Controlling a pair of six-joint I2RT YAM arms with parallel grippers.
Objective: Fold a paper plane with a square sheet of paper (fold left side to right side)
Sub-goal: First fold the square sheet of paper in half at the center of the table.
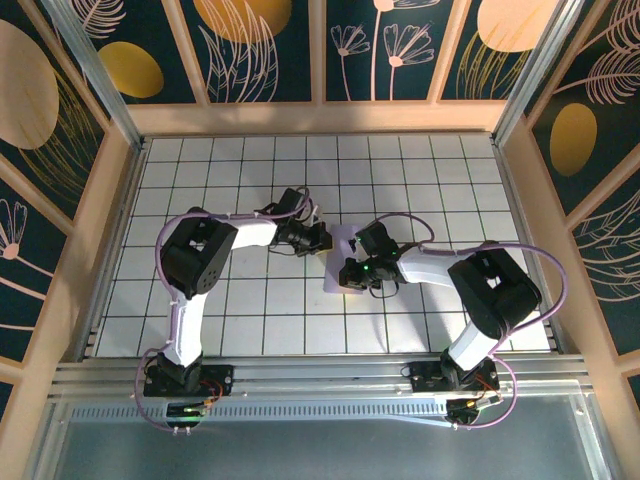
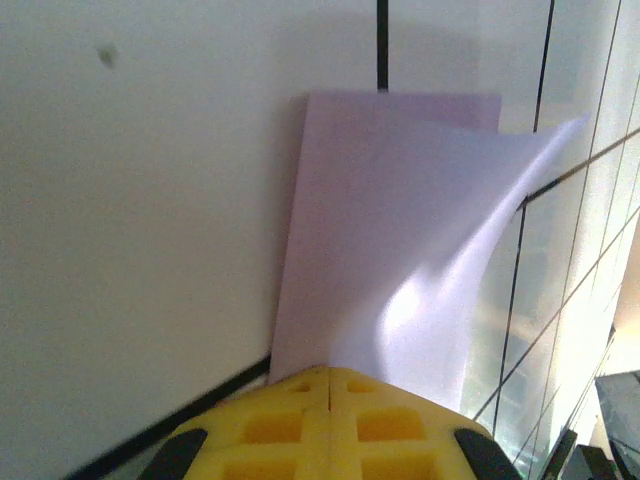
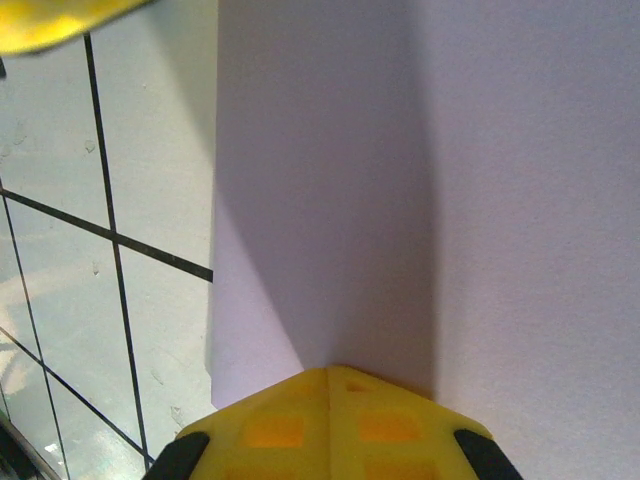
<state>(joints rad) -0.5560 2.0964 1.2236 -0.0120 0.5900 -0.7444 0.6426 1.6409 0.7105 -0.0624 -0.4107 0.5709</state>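
Partly folded, paper, long axis near-to-far

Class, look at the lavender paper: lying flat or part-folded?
Part-folded: one side of the sheet curls up over the flat part.

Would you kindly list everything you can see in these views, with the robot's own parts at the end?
square sheet of paper: one, pale lavender, lying mid-table, one flap lifted and curled.
table: one, white tiles with black grid lines, under everything.
wall panels: several, dark blue with gold and pink plant motifs in pale wooden frames, on three sides.
metal rail: one, silver, along the near edge by the arm bases.
left arm: one, black and white, reaching to the centre.
right arm: one, black and white, reaching to the centre.
left gripper: one, yellow fingers, shut on the lifted flap.
right gripper: one, yellow fingers, shut, tips at the sheet.
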